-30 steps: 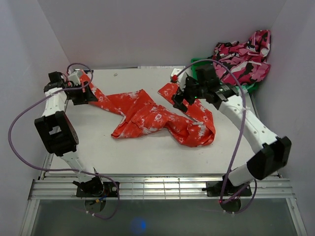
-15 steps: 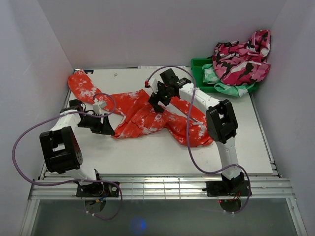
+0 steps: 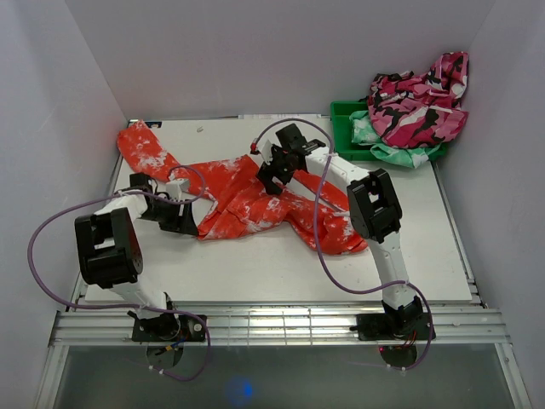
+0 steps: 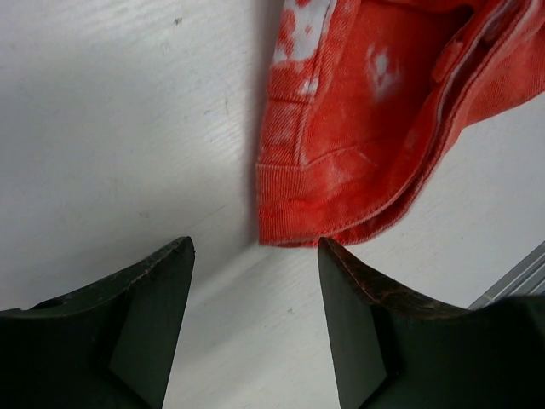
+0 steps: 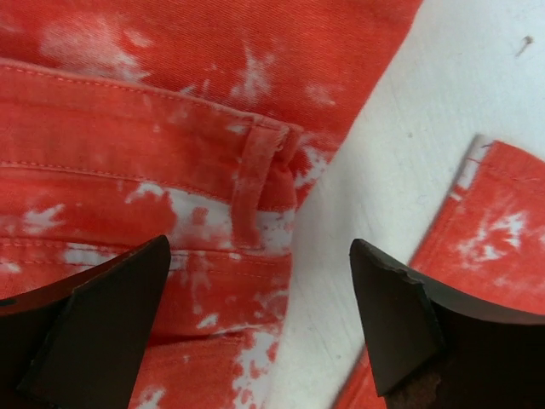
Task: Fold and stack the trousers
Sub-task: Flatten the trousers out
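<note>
the trousers (image 3: 255,200) lie unfolded across the table (image 3: 255,273). one leg runs up into the far left corner, right along the left edge, and the rest is bunched from the middle toward the right side. they're red-orange with white splotches and crumpled rather than flat.

left gripper (image 3: 189,221) is low on the left side of the table. its fingers are spread with nothing pinched, and in the left wrist view a stitched corner of the trousers (image 4: 341,162) sits right at the gap between the tips (image 4: 255,247). can't tell if the tips touch the table.

right gripper (image 3: 267,175) is over the middle of the cloth toward the far edge, fingers wide apart and holding nothing. its wrist view looks down on the waistband with a belt loop (image 5: 255,183) between the tips (image 5: 260,247).

for open room, there's a bare strip along the whole near edge, a good bare patch on the right side, and a thinner strip along the far edge.

a green bin (image 3: 343,109) sits at the far right corner with a mint-green garment (image 3: 400,155) and a pink camouflage garment (image 3: 417,98) heaped on it, well apart from the trousers.

the table is white and matte, with pale walls (image 3: 255,51) close on three sides.
</note>
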`<state>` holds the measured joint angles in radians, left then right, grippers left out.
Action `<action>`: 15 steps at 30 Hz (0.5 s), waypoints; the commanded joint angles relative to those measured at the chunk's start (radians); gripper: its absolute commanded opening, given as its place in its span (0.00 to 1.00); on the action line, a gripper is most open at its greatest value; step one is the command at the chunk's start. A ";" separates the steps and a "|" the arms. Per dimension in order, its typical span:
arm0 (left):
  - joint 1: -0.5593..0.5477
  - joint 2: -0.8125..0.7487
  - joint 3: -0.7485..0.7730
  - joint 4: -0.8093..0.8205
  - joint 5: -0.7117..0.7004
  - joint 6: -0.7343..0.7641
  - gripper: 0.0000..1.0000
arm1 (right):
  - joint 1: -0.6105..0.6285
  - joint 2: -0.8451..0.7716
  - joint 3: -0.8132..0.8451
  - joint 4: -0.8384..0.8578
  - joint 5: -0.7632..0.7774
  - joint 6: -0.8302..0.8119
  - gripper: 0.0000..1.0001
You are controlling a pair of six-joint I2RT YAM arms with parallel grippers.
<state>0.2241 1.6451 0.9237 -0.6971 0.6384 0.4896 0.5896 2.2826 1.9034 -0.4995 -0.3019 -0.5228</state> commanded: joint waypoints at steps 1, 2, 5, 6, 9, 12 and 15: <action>-0.052 0.038 0.029 0.065 -0.020 -0.048 0.70 | -0.011 0.000 -0.018 0.036 -0.087 -0.005 0.90; -0.080 0.051 0.038 0.071 -0.017 -0.058 0.70 | -0.011 -0.005 -0.033 0.038 -0.101 -0.003 0.85; -0.138 0.090 0.061 0.079 -0.008 -0.095 0.63 | -0.014 -0.037 -0.064 0.035 -0.175 -0.009 0.65; -0.150 0.102 0.067 0.074 -0.008 -0.103 0.55 | -0.016 -0.044 -0.084 0.032 -0.195 -0.014 0.53; -0.177 0.151 0.115 0.061 -0.009 -0.134 0.41 | -0.030 -0.084 -0.104 0.026 -0.247 -0.008 0.15; -0.177 0.182 0.199 0.029 -0.028 -0.160 0.19 | -0.063 -0.133 -0.116 0.029 -0.272 0.015 0.08; -0.177 0.171 0.266 0.007 -0.043 -0.189 0.00 | -0.118 -0.195 -0.127 0.045 -0.293 0.046 0.08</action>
<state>0.0490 1.8305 1.1141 -0.6895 0.6247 0.3363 0.5259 2.2063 1.7775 -0.4702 -0.5220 -0.5175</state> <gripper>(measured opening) 0.229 0.102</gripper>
